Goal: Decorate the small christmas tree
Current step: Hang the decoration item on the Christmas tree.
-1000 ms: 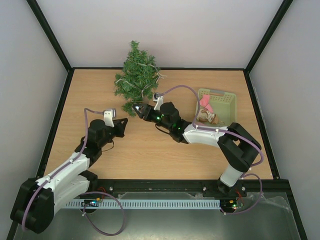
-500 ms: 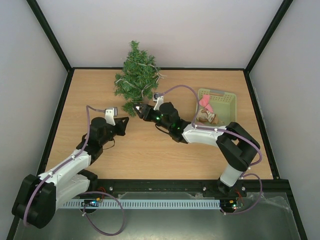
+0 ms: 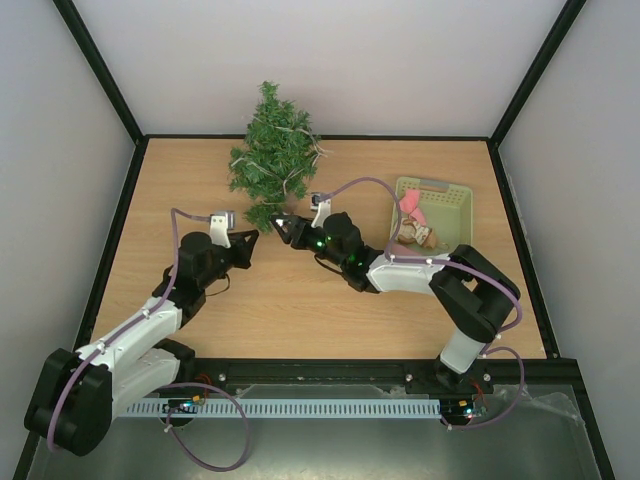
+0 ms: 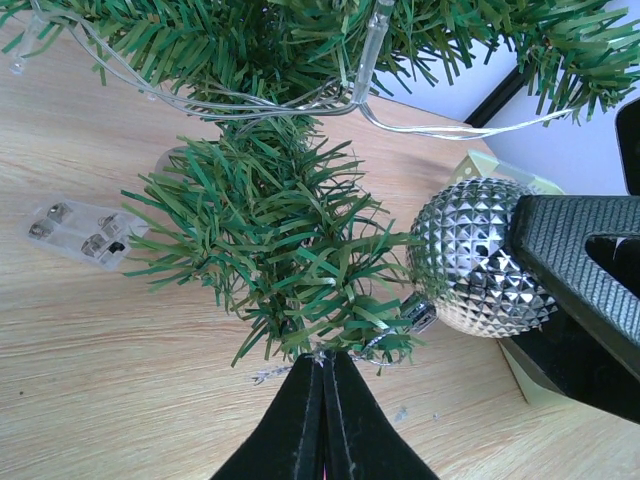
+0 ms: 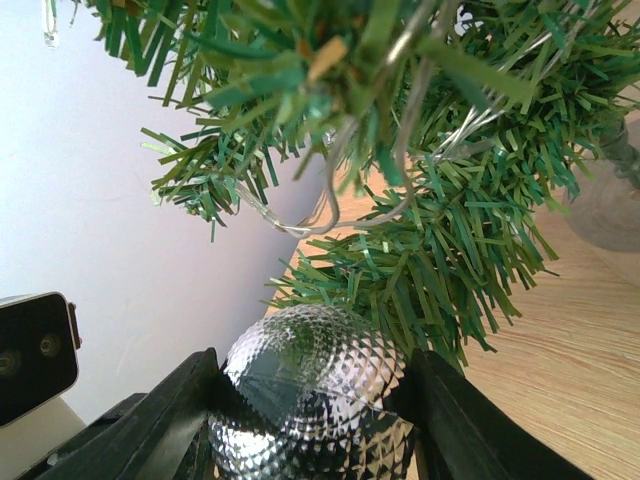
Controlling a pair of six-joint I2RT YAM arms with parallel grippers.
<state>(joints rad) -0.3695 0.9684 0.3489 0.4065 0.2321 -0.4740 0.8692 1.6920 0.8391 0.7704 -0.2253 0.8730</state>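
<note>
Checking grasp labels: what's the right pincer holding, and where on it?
A shiny silver faceted ball ornament, clamped across its round body, one side against each finger of the right pincer.

text: none legible; labels: none; numbers: none; signs: none

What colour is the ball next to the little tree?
The bauble is shiny silver, covered in small raised studs like a disco ball. The left wrist view shows it best.
</note>
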